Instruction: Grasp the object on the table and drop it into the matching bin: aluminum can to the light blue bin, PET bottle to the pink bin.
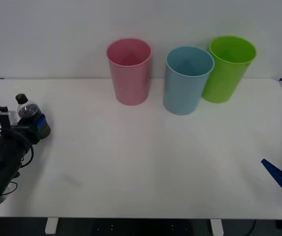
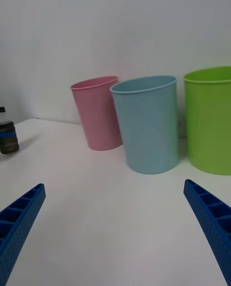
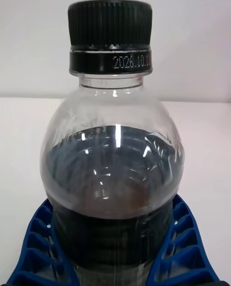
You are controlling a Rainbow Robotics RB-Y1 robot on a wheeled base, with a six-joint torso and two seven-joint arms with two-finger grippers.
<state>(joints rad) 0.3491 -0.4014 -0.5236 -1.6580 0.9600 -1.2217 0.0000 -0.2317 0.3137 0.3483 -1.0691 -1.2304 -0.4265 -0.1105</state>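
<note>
Left hand (image 3: pixel 115 267) has its blue fingers clamped round the bottle (image 1: pixel 28 114) at the surface's (image 1: pixel 145 162) far left, so lift straight up, keep it upright, then carry it over the pink bin (image 1: pixel 129 71); right hand (image 2: pixel 115 228) sits open, near the right edge.

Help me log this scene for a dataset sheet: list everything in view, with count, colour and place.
PET bottle: one, clear with black cap and dark contents, upright at the table's left end, between the left gripper's fingers.
Pink bin: one, pink, back of the table, leftmost of three.
Light blue bin: one, light blue, middle of the row.
Lime green bin: one, lime green, rightmost, close behind the blue one.
Table: one, white.
Left gripper: one, blue fingers closed around the bottle's body.
Right gripper: one, blue, open, well above the table's right edge.
</note>
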